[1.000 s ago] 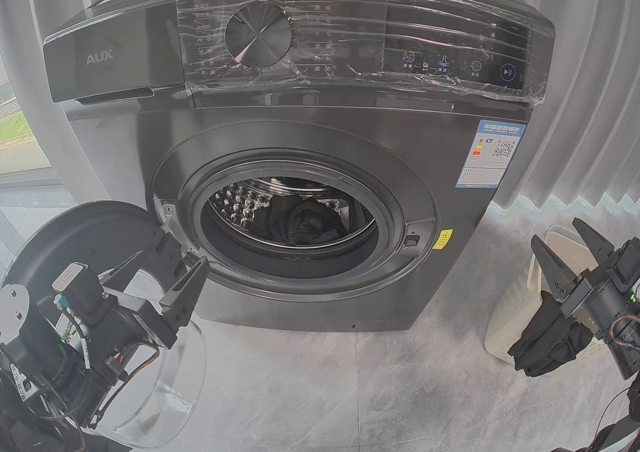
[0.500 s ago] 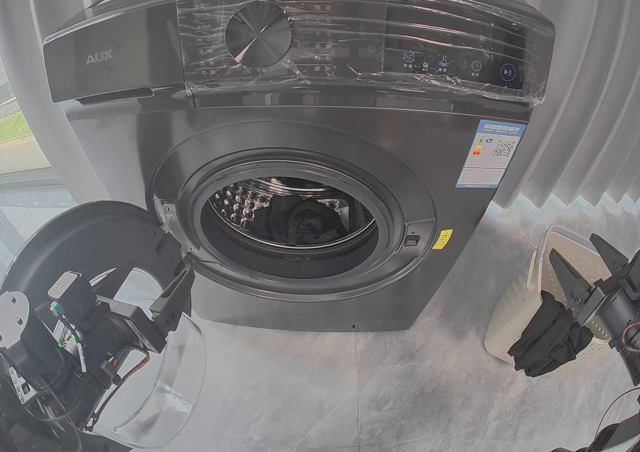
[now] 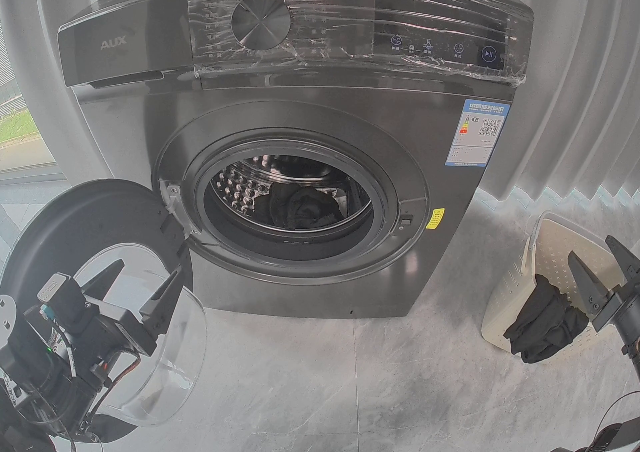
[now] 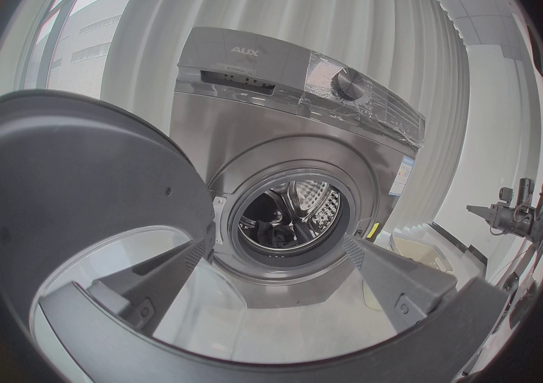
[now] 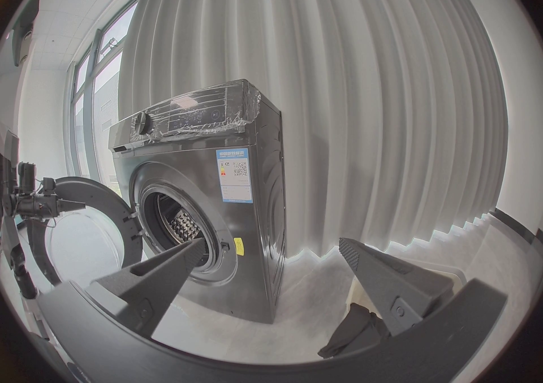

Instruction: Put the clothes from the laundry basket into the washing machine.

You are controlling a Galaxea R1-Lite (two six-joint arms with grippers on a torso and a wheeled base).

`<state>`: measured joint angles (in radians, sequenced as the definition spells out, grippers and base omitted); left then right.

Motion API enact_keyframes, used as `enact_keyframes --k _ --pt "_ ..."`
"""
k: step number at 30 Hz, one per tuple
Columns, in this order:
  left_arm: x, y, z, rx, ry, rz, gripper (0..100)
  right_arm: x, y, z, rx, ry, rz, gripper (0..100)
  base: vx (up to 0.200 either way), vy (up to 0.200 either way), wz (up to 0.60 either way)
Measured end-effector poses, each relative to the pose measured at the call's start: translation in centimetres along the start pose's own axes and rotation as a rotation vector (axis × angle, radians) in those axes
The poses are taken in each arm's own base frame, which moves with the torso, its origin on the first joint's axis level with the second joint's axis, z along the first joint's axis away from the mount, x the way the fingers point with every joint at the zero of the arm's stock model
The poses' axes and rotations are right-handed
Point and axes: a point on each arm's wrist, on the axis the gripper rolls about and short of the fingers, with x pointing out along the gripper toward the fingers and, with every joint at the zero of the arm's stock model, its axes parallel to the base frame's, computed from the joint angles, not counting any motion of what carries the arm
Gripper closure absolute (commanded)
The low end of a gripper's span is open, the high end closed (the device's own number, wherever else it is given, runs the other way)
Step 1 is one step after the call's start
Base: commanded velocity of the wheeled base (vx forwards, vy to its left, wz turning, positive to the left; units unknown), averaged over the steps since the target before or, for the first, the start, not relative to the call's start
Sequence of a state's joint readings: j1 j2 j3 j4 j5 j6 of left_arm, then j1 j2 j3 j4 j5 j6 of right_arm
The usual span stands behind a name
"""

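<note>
Clothes in two spots: one dark garment (image 3: 300, 206) (image 4: 271, 231) inside the drum (image 3: 247, 183) at frame centre, and a second dark garment (image 3: 543, 326) (image 5: 353, 330) draped over the near rim of the laundry basket (image 3: 517, 286) at lower right.

The washing machine (image 3: 300, 106) (image 4: 271, 118) (image 5: 266, 186), a grey front loader, takes up the centre and top of the head view. Its control panel is wrapped in clear plastic film (image 3: 333, 26).

A pleated pale curtain (image 3: 587, 73) runs behind it, across the upper frame. Grey tiled floor (image 3: 373, 380) fills the bottom.

The door (image 3: 87, 220) (image 4: 85, 175) (image 5: 107, 197) is swung fully open at lower left, glass bowl facing out.

The laundry basket is cream and perforated. It sits on the floor right of the machine, apart from it.

The left gripper (image 3: 150, 268) (image 4: 272, 245) is at lower left, in front of the door glass, fingers spread wide and holding nothing.

The right gripper (image 3: 591, 246) (image 5: 271, 243) is at the right edge over the basket, fingers also spread and empty. Its lower finger sits just beside the draped garment; whether they touch is hard to tell from this angle.

A blue-and-white label (image 3: 477, 133) is on the machine front at upper right. The round dial (image 3: 260, 21) is at top centre. A small yellow sticker (image 3: 435, 218) is right of the door opening.
</note>
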<state>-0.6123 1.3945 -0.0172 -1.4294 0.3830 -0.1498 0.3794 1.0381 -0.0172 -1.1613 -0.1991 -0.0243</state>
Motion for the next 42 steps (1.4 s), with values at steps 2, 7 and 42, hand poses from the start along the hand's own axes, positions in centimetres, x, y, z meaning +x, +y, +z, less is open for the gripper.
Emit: enact_keyframes --k 2,7,42 --pt "-0.2 0.1 0.1 0.002 0.004 0.001 0 -0.3 -0.1 -0.1 -0.011 0.011 0.000 0 0.000 0.000 0.00" --pt "-0.8 0.3 0.2 0.005 0.014 0.004 0 -1.2 -0.3 -0.1 -0.029 0.027 -0.005 0 -0.200 0.000 0.00" --pt "-12.5 5.5 -0.7 0.007 0.082 0.133 0 -13.1 -1.4 -5.4 -0.022 0.080 -0.169 0 -0.040 0.000 0.00"
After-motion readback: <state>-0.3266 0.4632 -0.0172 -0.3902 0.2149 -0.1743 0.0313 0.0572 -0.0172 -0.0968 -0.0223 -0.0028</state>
